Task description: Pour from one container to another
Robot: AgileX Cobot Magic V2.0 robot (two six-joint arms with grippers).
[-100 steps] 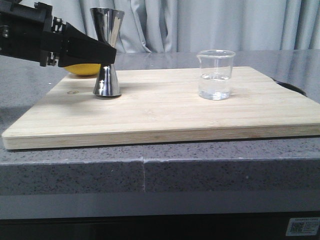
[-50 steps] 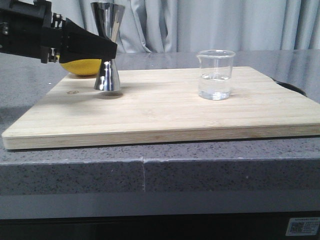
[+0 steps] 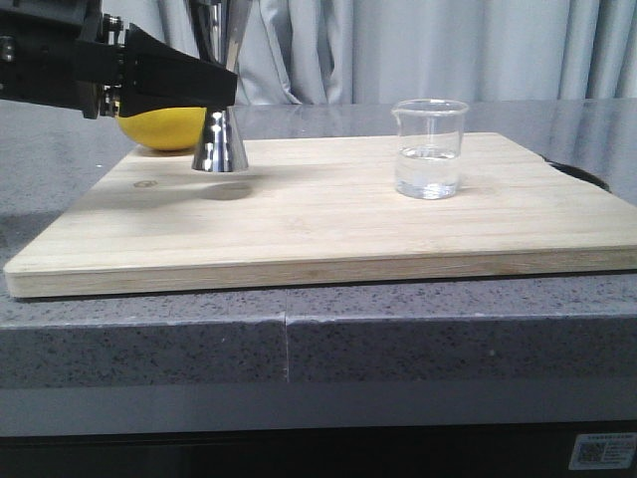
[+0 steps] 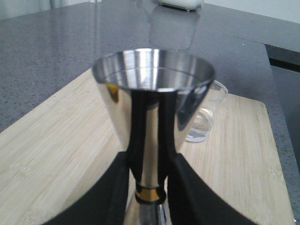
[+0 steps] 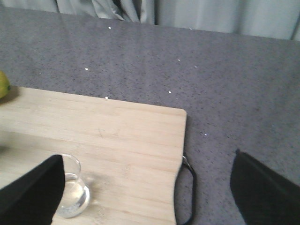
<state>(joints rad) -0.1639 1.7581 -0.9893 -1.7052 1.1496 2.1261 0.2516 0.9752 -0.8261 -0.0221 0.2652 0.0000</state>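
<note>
My left gripper (image 3: 215,92) is shut on the narrow waist of the steel jigger (image 3: 220,145) and holds it upright, clear of the wooden board (image 3: 348,224), with its shadow below. In the left wrist view the jigger (image 4: 154,89) fills the middle, its gold band between the fingers of the gripper (image 4: 151,176). The glass beaker (image 3: 429,149), about a third full of clear liquid, stands on the board's right part; it also shows behind the jigger (image 4: 208,119). My right gripper (image 5: 145,187) is open above the board's right edge, and the beaker (image 5: 74,192) is beside one finger.
A yellow lemon (image 3: 159,129) lies at the board's far left corner, behind the left arm. A black loop handle (image 5: 187,187) sticks out from the board's right end. The grey stone counter (image 3: 398,339) surrounds the board, and curtains hang behind.
The left gripper has raised the jigger off the board, a little to the right. The beaker has not moved.
</note>
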